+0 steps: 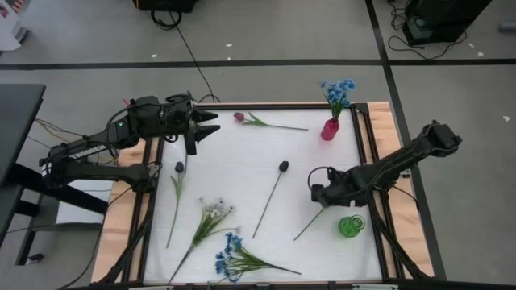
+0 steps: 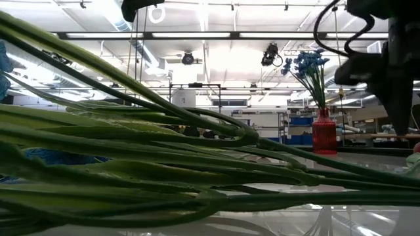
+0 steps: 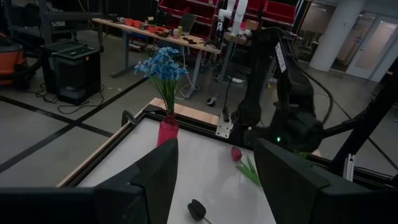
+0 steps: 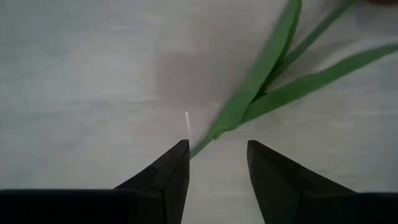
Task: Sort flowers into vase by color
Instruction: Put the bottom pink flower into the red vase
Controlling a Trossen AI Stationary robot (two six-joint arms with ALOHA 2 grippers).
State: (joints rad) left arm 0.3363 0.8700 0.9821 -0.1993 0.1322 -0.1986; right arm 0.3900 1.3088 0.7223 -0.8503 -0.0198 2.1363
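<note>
Right now a green-stemmed flower (image 1: 309,224) is lying on the white table (image 1: 242,169), near the green vase (image 1: 351,226). The right gripper (image 4: 216,163) is hanging just above its stem, fingers spread apart and holding nothing. Blue flowers (image 1: 337,89) are standing in the red vase (image 1: 329,129). The left gripper (image 1: 205,128) is waiting at the table's far left, open too.

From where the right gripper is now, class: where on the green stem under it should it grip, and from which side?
Judging by the pose, grip the bare lower stem just below where the leaves fork, coming straight down. The stem lies flat on the white table, thin and single there, and the right gripper is open astride it.
</note>
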